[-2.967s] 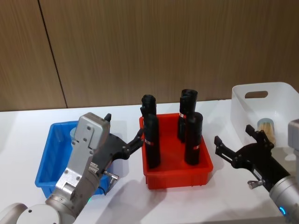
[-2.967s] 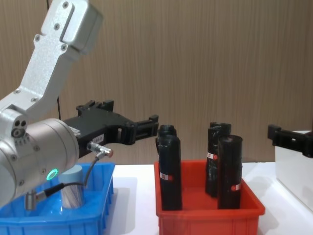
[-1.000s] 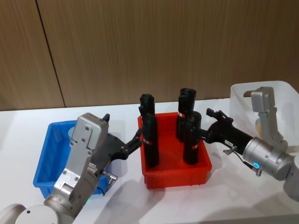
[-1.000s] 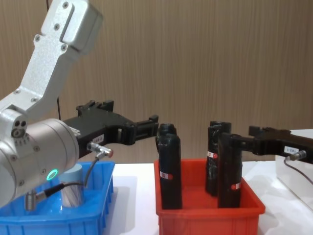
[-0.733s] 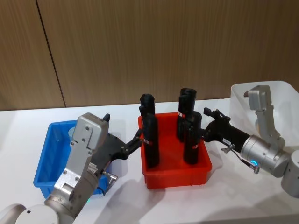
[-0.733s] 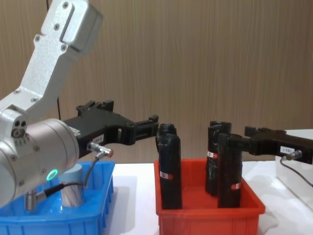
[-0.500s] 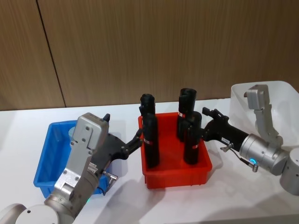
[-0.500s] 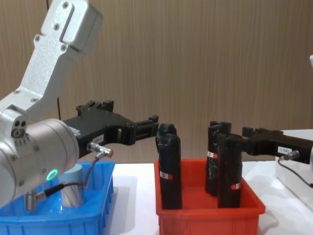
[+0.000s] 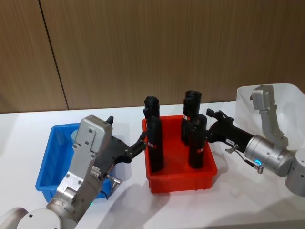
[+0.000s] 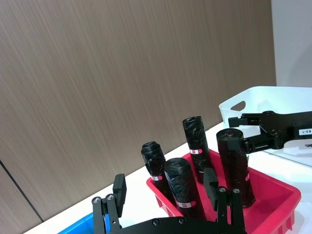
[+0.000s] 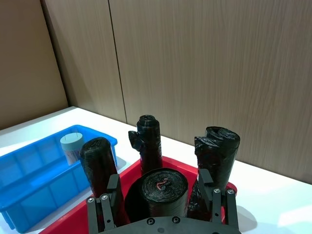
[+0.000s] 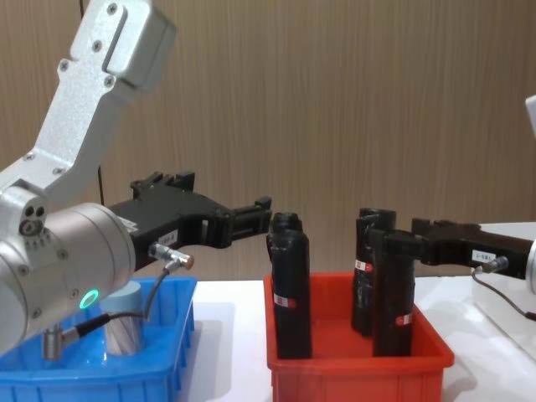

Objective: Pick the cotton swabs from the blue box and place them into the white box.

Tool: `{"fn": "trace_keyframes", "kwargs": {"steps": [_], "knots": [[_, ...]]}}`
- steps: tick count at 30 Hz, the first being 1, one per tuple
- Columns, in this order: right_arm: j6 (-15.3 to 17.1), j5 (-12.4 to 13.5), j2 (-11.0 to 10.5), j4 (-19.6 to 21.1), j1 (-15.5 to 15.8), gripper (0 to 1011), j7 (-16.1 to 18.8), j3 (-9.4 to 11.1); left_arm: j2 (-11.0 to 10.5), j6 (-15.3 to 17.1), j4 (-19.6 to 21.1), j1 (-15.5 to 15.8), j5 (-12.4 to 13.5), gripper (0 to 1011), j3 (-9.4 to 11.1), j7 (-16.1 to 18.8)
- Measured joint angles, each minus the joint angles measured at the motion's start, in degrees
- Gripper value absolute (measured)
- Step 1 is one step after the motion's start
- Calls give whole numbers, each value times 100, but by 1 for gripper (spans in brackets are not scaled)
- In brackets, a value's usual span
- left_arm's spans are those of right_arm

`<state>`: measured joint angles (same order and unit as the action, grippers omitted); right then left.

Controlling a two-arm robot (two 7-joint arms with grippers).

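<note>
nearest us, our left arm reaches forward over the blue box (image 9: 49, 162), its left pincer (image 9: 141, 141) held with fingers spread and empty, level with the near-left black roll (image 9: 155, 145) at the left wall of the red bin (image 9: 181, 180). in the chest view the same pincer (image 12: 251, 216) hangs above the blue box (image 12: 92, 381), where one jar of cotton swabs (image 12: 124, 330) stands upright under the arm; from the right wrist view that jar (image 11: 72, 146) sits toward the back of the blue box (image 11: 34, 170).

at mid-table, the red bin holds four black rolls standing upright. our right pincer (image 9: 208, 128) comes in from the right, its fingers open on either side of the top of the near-right black roll (image 9: 197, 141); in the right wrist view the roll's top (image 11: 164, 186) lies between the two fingers (image 11: 108, 190), and we cannot tell whether they touch it.

farther right stands the white box (image 9: 286, 98) on the white table (image 9: 228, 205), partly hidden behind our right arm. a brown wood-panel wall (image 9: 152, 47) closes the scene.
</note>
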<state>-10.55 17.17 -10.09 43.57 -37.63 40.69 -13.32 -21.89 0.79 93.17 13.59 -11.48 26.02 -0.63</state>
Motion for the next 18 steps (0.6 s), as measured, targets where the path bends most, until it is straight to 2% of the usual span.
{"fn": "trace_keyframes", "kwargs": {"steps": [18], "knots": [[-204, -57, 96, -676, -373, 1002, 133, -52, 0, 0, 0, 0, 0, 1003, 0, 0]]}}
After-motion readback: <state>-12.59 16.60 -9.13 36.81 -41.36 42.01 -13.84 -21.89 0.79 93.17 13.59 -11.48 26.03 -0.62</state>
